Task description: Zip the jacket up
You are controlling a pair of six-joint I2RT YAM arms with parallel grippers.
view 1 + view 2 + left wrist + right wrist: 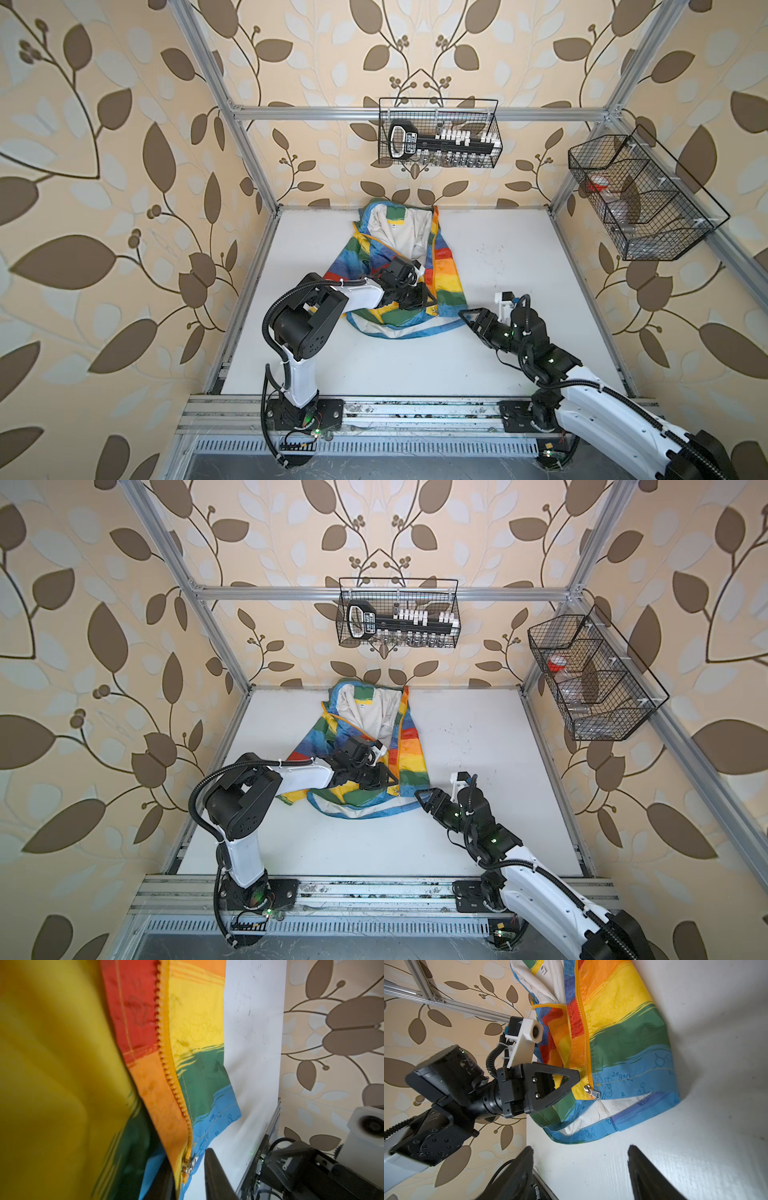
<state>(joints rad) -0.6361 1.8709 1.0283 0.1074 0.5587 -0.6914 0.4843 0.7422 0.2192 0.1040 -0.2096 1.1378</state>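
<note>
My left pincer has its jaws a little apart, not yet pinching, on either side of the zipper slider. If they meet on loose cloth beside the slider, I judge a pull would only bunch the jacket. The jacket lies open, stretching from the slider toward its hood. My right pincer, spread and empty, hovers near the slider, off the hem.

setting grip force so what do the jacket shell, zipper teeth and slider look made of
Jacket shell: thin synthetic weave, probably nylon or polyester; slight sheen, fine creases, printed colour bands.
Zipper teeth: moulded plastic by the look; chunky, matte, orange-yellow like their tape.
Slider: apparently metal; silvery, with bright glints.
</note>
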